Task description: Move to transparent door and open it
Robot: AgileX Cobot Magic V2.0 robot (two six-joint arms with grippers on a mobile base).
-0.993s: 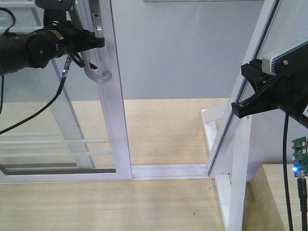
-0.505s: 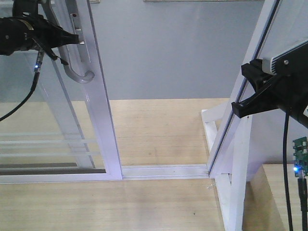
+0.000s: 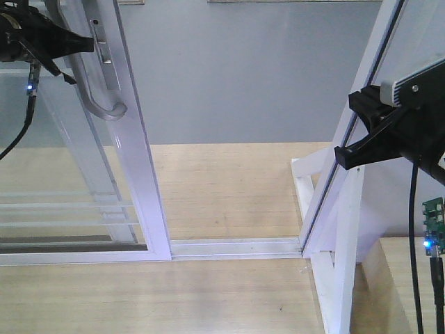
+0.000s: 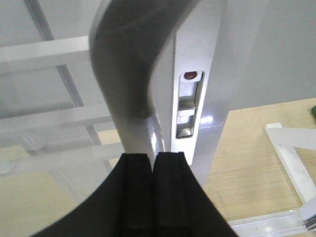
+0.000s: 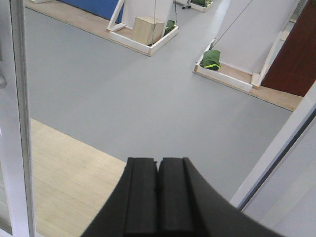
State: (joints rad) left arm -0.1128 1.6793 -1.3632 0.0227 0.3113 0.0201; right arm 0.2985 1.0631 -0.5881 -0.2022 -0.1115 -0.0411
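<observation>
Clearly, the transparent door [image 3: 104,139] stands at the left of the front view, its white frame edge slanting down to the floor track [image 3: 236,248], with thin horizontal white bars crossing the glass low on the panel. On that frame edge sits the curved grey pull handle [image 3: 97,83], and just beside the handle, toward the open side, is the narrow lock plate [image 3: 101,43]. The left gripper [image 3: 66,43] is at the top left, right against the upper part of the handle; from the left wrist view its two black fingers [image 4: 137,192] are pressed together with the handle's grey bar [image 4: 133,74] rising directly in front of them, so the pincer is clenched, and whether it actually clamps the handle cannot be told. Right of the door the doorway stands open onto a grey floor, with pale wooden flooring [image 3: 229,181] on both sides of the track. Farther right of the door, a slanted white frame [image 3: 348,139] rises, and the right gripper [image 3: 348,156] hangs beside it; the right wrist view shows its fingers [image 5: 140,197] clenched together on nothing, over the grey floor.
</observation>
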